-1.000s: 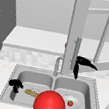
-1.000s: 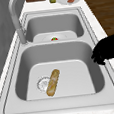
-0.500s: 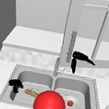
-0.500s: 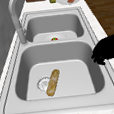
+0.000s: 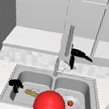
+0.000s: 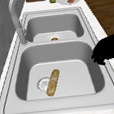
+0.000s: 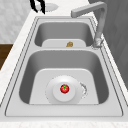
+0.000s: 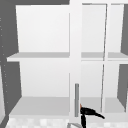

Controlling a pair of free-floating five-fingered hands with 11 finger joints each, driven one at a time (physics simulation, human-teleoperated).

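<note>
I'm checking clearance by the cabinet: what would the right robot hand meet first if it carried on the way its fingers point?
The right robot hand points down and right, so probably the counter by the right basin; depth is unclear.

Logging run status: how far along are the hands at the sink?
Done: nothing evident. The baguette lies in the left basin, and the tomato sits on its plate in the other basin. In hand: neither hand holds anything. The right hand is by the cabinet handle, the left hand at the left basin's rim. Left: handle ungripped, baguette untouched.
</note>
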